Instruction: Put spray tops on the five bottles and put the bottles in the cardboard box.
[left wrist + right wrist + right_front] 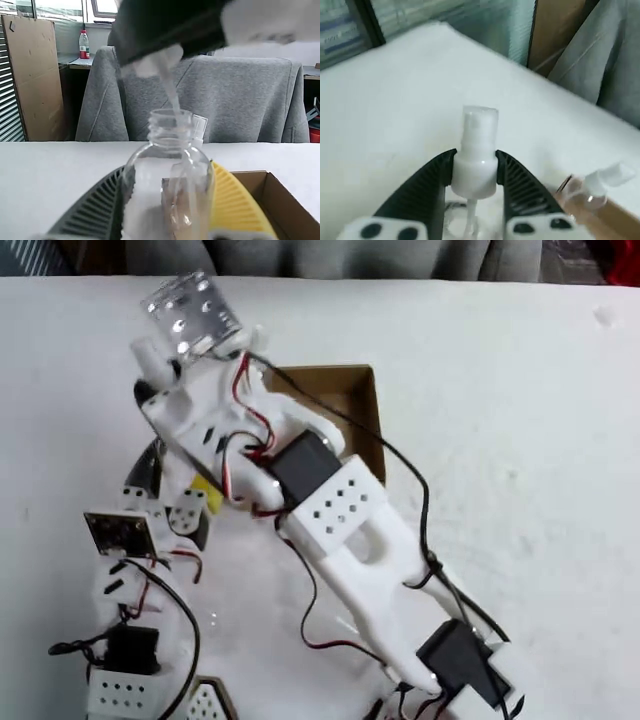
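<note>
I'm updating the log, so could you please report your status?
Left claw shut on bottle. Right claw shut on spray top, tube in the neck, top not seated. Nothing blocking.

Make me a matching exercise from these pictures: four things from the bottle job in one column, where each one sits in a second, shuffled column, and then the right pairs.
Things
1. open bottle
2. spray top
3. capped bottle
4. cardboard box

Places
A. rests in the box
B. clamped between the right fingers
C. sits on the white table, partly under an arm
D. clamped between the left fingers

Pairs: 1-D, 2-B, 3-A, 4-C
</note>
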